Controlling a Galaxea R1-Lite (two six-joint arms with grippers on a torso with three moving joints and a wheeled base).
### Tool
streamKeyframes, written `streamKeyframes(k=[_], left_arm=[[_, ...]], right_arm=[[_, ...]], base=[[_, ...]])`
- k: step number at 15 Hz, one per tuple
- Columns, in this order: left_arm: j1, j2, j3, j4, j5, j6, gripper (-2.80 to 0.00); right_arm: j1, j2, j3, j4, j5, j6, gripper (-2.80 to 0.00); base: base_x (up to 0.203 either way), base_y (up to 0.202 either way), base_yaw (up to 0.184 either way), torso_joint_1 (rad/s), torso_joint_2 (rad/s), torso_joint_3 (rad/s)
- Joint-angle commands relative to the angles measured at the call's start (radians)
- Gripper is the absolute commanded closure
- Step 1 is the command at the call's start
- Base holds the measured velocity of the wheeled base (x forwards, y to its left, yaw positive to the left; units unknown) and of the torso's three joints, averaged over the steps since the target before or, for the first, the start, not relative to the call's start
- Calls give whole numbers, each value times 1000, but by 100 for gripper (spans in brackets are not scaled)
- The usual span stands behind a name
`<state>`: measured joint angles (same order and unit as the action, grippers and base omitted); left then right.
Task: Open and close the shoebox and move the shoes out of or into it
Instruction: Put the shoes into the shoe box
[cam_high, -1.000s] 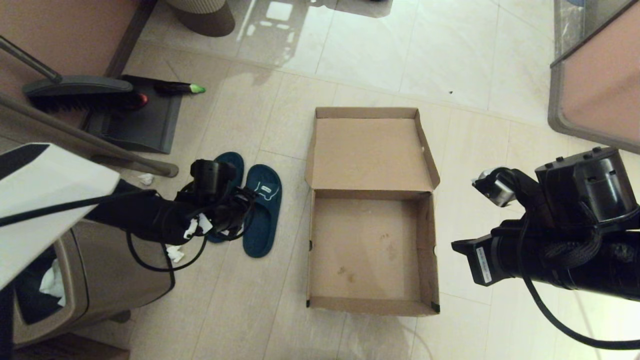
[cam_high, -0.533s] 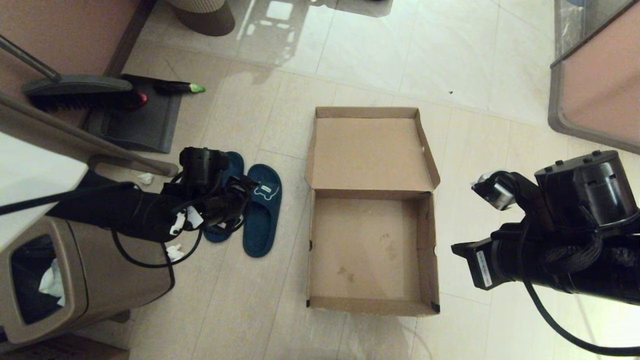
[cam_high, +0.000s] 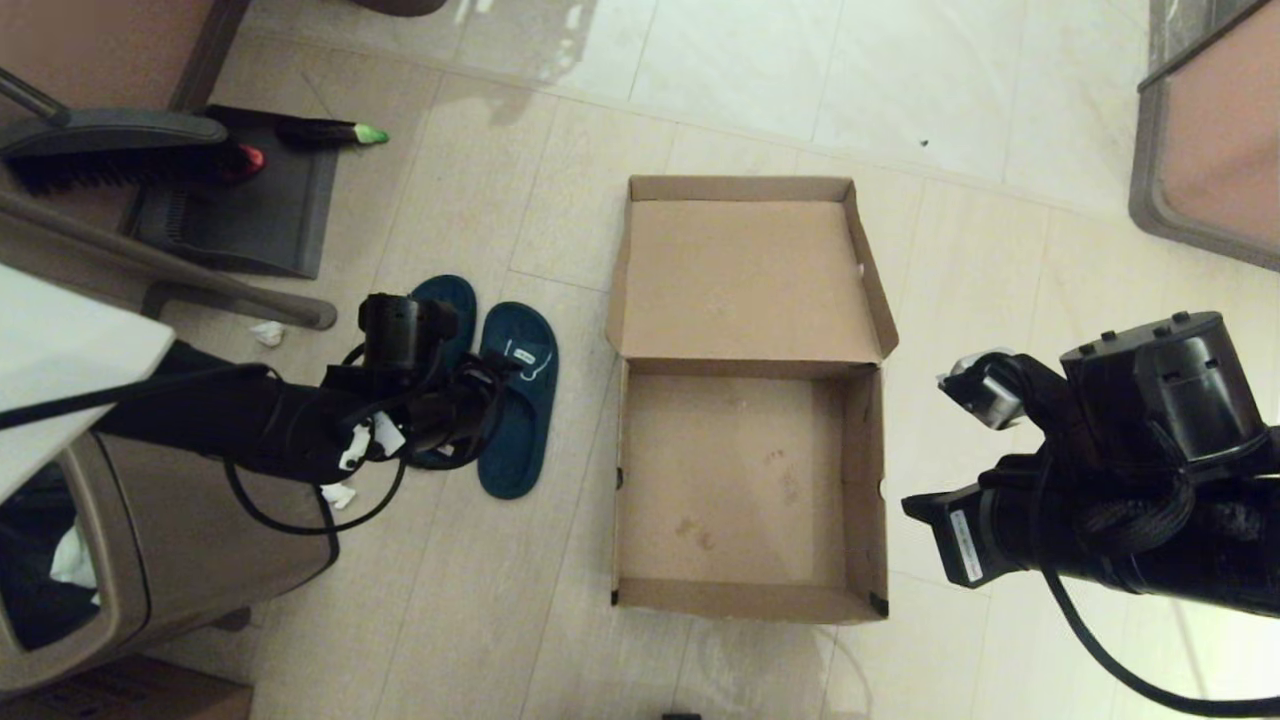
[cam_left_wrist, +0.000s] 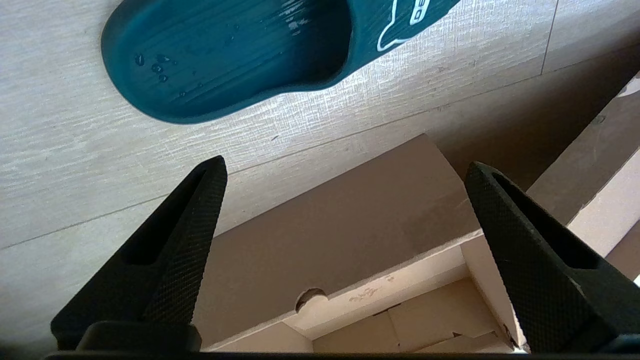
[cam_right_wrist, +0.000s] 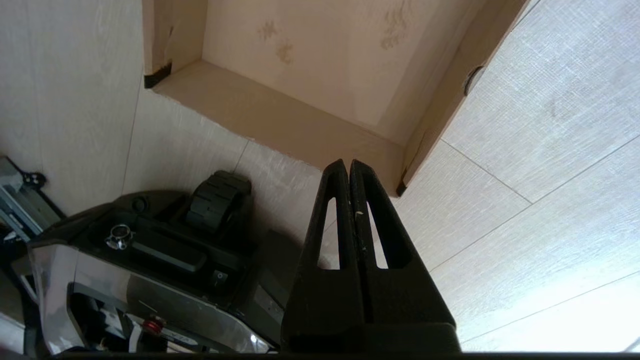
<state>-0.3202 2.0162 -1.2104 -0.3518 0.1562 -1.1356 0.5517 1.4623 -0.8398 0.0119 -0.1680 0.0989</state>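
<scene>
I see the shoebox (cam_high: 745, 400) sitting open on the floor (cam_high: 1000, 250) in the middle of my head view, its lid (cam_high: 745, 275) folded back flat on the far side and its tray bare inside, with dark tape at the two near corners. The shoes (cam_high: 515, 400) lie side by side on the floor just beside the box's left wall, apart from it, toes pointing away from me; the one nearer the box is in plain sight with its pale bear mark on the strap, while the other is largely hidden behind my left arm. My left end effector (cam_left_wrist: 345, 200) hangs low over the floor between that nearer shoe and the box, its fingers (cam_left_wrist: 185, 240) spread wide with nothing between them; through the gap I see the box's outer wall and a corner of its inside, and the shoe's heel lies beyond the fingertips, not touched. My right end effector (cam_right_wrist: 348, 167) hangs off the box's near right corner, its fingers pressed together on nothing, clear of the cardboard. A brown bin (cam_high: 170, 560) stands at the near left, and a broom (cam_high: 120, 150) and dustpan (cam_high: 240, 210) lie at the far left.
</scene>
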Motion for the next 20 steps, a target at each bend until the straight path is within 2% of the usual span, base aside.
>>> streamKeyframes(k=[1,2,5,7,9,11,13,15,16,17,18,20], left_arm=[[4,-6,12,3,9,32,-280],[11,-17,39,-3,16,66,-280],[39,-57,92,0,25,223,-280],[48,-87,179,1,37,372,-280],[54,-110,327,-39,58,520,-280],[77,-99,482,-218,64,652,-280],[121,-5,569,-560,55,797,-280],[167,137,610,-838,4,926,-280],[194,201,618,-961,-47,1009,-280],[214,242,615,-1030,-113,1065,-280],[227,261,589,-1058,-170,1090,-280],[243,291,521,-1064,-221,1098,-280]], right_arm=[[1,7,1,0,-1,1,0],[1,7,1,0,1,1,0],[1,9,2,0,4,1,0],[1,16,2,-1,5,2,0],[1,29,2,-1,7,4,0],[1,29,4,-1,7,5,0],[1,29,4,-1,5,5,0],[1,28,13,-1,5,7,0],[1,28,14,-1,4,8,0],[1,29,15,-1,4,7,0],[1,29,15,-1,4,5,0],[1,32,15,-1,4,5,0]], base=[[0,0,0,2,-1,-27],[0,0,0,0,0,0],[0,0,0,0,0,0],[0,0,0,0,0,0],[0,0,0,0,0,0],[0,0,0,0,0,0],[0,0,0,0,0,0],[0,0,0,0,0,0],[0,0,0,0,0,0],[0,0,0,0,0,0],[0,0,0,0,0,0],[0,0,0,0,0,0]])
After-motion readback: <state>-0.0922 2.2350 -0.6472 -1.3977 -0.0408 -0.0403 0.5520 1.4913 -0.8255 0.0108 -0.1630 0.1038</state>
